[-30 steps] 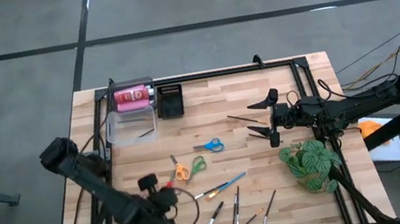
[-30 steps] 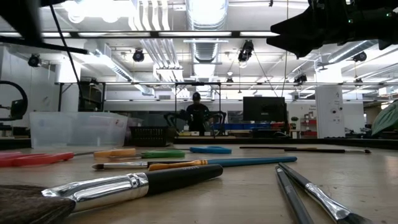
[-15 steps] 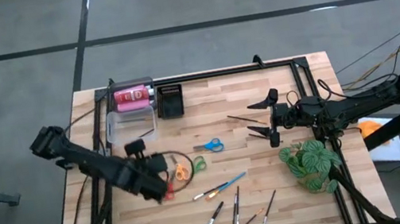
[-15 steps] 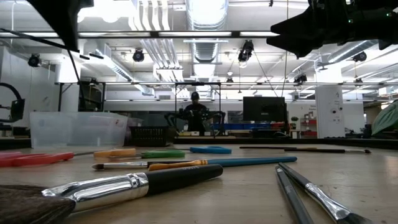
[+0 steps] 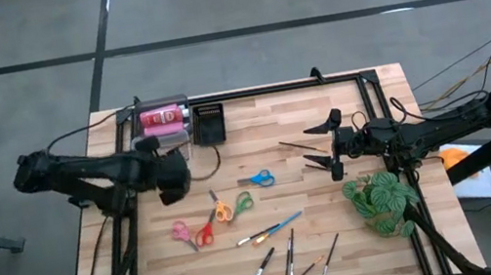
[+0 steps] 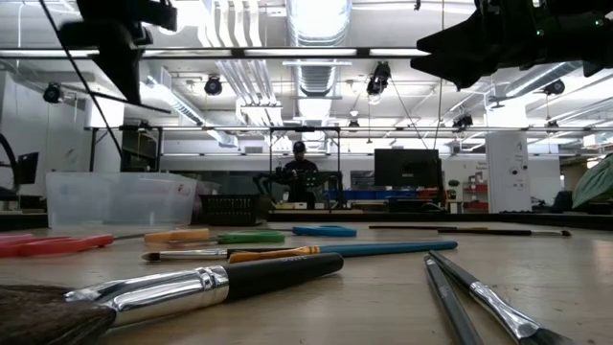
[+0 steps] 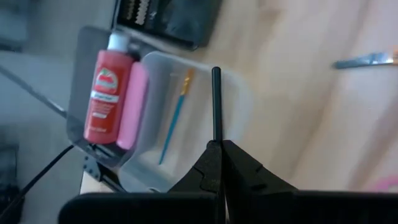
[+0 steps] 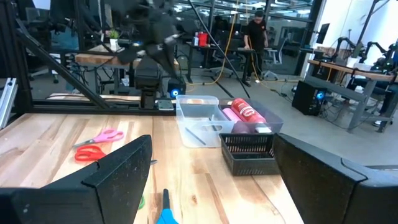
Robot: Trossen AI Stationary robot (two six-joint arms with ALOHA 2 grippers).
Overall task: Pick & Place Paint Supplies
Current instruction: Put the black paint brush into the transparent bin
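While my left gripper (image 7: 217,163) is hovering over the clear tub (image 5: 160,149) at the counter's (image 5: 362,247) far-left corner, its fingers are clenching a thin black brush (image 7: 216,102) that is sticking out over the tub.

- Tub contents: a blue brush with an orange tip (image 7: 174,118) is lying inside on the bottom.
- Beside the tub, on its far side: a red paint bottle (image 7: 107,96) and a pink one (image 7: 132,106) are lying flat, touching each other.
- Black tray (image 5: 209,123): sitting just right of the bottles.
- Scissors: a pink-and-red pair (image 5: 193,233) is lying near the left edge, an orange-and-green pair (image 5: 230,206) just right of it, a blue pair (image 5: 256,178) farther in toward the middle.
- Brushes: a blue-handled one (image 5: 270,229) is lying near the middle; a wide black one (image 5: 257,274) and several thin ones (image 5: 291,254) are resting along the near edge; two dark ones (image 5: 298,147) are lying near my right arm.
- Right gripper (image 5: 331,144): I am holding it above the counter's right half, fingers spread apart and empty.
- Green plant (image 5: 382,199): standing at the right edge, just near of my right arm.
- Room behind: a person (image 6: 300,171) is standing far back.
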